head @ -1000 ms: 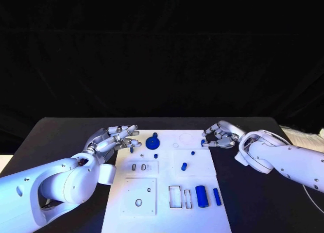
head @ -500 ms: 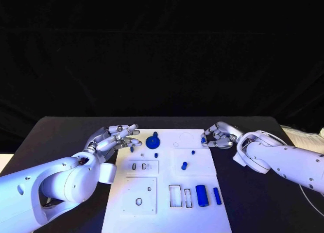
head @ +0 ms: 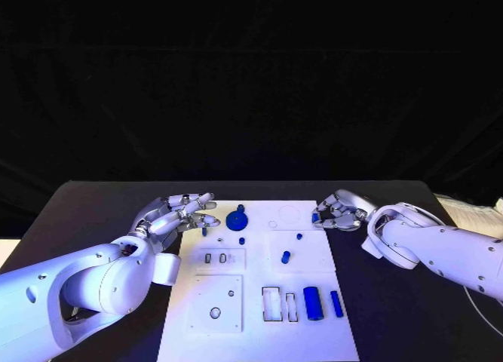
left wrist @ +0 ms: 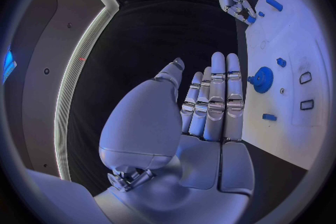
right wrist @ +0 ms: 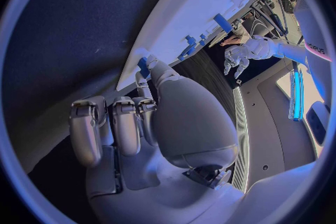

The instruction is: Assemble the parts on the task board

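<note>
While the scene is watched from the head camera, the white rectangular task board [head: 262,302] is seen lying in the lower middle of the frame on the black table [head: 88,219]. A round blue gear-shaped part [head: 237,222] is set near the board's upper left, a thick blue cylinder [head: 313,303] and a thinner blue bar [head: 336,304] are laid side by side at lower right, and a small blue peg [head: 285,258] is found near the centre. The silver left hand [head: 177,214] is held at the board's left edge, fingers stretched out and apart, nothing gripped. The silver right hand [head: 340,211] is curled at the board's upper right edge, and a small blue piece [head: 315,219] is seen at its fingertips.

From the left wrist, the left hand [left wrist: 210,106] is shown flat, fingers straight and side by side, empty, beside the task board [left wrist: 294,39] with the gear-shaped part [left wrist: 262,78] on it.

From the right wrist, the right hand [right wrist: 133,123] is shown with fingers curled in, a small blue piece [right wrist: 143,66] pinched at the thumb tip against the board's edge [right wrist: 189,17].
</note>
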You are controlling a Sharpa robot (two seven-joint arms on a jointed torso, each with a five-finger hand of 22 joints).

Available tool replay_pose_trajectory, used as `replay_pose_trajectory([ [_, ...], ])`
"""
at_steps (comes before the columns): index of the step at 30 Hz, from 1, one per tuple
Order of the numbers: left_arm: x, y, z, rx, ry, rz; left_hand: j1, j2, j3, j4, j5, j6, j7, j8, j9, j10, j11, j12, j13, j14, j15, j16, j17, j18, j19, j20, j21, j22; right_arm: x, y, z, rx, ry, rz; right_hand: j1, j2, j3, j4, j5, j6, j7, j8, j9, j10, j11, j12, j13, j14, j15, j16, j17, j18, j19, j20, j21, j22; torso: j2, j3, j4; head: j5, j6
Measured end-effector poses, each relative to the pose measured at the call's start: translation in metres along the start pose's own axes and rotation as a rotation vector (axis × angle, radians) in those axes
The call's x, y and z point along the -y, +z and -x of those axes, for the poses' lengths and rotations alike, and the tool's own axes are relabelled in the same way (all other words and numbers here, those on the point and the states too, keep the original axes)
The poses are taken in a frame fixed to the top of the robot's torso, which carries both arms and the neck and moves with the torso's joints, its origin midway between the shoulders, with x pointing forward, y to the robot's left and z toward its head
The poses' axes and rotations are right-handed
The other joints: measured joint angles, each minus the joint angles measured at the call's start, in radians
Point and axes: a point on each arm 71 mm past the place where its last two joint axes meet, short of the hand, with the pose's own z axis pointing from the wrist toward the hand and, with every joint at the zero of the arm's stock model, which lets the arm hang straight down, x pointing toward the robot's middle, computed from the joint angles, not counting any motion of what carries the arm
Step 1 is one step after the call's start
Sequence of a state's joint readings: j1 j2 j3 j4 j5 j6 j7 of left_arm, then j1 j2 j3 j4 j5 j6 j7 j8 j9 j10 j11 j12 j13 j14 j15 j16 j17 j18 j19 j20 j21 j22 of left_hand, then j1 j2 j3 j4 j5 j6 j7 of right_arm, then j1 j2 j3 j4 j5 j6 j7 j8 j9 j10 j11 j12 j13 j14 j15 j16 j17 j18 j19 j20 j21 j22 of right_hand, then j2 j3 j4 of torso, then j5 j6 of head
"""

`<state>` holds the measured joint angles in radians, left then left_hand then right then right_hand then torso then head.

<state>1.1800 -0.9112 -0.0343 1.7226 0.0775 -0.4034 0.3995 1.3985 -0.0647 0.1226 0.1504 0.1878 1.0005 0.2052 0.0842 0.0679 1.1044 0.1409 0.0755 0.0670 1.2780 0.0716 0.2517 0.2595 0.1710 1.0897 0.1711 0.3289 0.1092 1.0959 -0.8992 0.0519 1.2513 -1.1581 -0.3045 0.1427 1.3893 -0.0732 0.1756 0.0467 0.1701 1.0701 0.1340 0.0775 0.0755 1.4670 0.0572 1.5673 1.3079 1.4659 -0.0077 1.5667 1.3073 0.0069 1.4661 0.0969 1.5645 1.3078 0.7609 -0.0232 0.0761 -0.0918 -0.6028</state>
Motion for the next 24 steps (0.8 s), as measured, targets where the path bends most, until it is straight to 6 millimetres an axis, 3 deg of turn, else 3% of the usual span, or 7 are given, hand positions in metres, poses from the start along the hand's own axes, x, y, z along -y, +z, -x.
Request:
replay_pose_trajectory([
  [5,0.000,0.000,0.000,0.000,0.000,0.000,0.000,0.000,0.000,0.000,0.000,0.000,0.000,0.000,0.000,0.000,0.000,0.000,0.000,0.000,0.000,0.000,0.000,0.000,0.000,0.000,0.000,0.000,0.000,0.002,-0.001,0.000,0.000,-0.001,0.004,0.014,0.007,-0.007,-0.012,0.020,-0.009,0.003,0.002,0.000,-0.007,0.000,0.000,0.001,-0.007,0.000,0.000,0.000,0.000,-0.001,0.000,0.000,0.000,0.0003,0.0002,0.000,0.000],
  [18,0.000,0.000,0.000,0.001,0.000,0.001,0.000,0.000,0.003,-0.003,0.000,0.000,0.000,0.000,0.000,0.000,0.000,0.000,0.000,0.000,0.000,0.000,0.001,0.000,0.000,0.000,0.000,-0.001,-0.003,0.006,-0.005,0.001,-0.006,-0.004,-0.002,0.021,0.007,-0.007,-0.022,0.029,-0.011,0.003,0.002,-0.001,-0.008,0.000,0.000,0.001,-0.014,0.000,0.001,0.000,0.000,-0.007,0.000,0.000,0.000,0.0005,0.0007,-0.002,-0.005],
  [24,0.000,0.001,0.000,0.002,0.001,0.002,0.000,0.000,0.003,-0.003,0.000,0.000,0.000,0.000,0.000,0.000,0.000,0.000,0.000,0.000,0.000,0.000,0.002,0.000,0.000,0.000,0.000,-0.001,-0.011,0.005,-0.009,0.011,-0.003,0.014,-0.014,0.032,0.015,-0.015,0.031,0.061,-0.023,0.009,0.003,-0.002,-0.024,0.000,0.000,0.002,-0.023,0.000,0.001,0.000,0.000,-0.015,0.000,0.000,0.000,0.0006,0.0007,-0.001,-0.004],
])
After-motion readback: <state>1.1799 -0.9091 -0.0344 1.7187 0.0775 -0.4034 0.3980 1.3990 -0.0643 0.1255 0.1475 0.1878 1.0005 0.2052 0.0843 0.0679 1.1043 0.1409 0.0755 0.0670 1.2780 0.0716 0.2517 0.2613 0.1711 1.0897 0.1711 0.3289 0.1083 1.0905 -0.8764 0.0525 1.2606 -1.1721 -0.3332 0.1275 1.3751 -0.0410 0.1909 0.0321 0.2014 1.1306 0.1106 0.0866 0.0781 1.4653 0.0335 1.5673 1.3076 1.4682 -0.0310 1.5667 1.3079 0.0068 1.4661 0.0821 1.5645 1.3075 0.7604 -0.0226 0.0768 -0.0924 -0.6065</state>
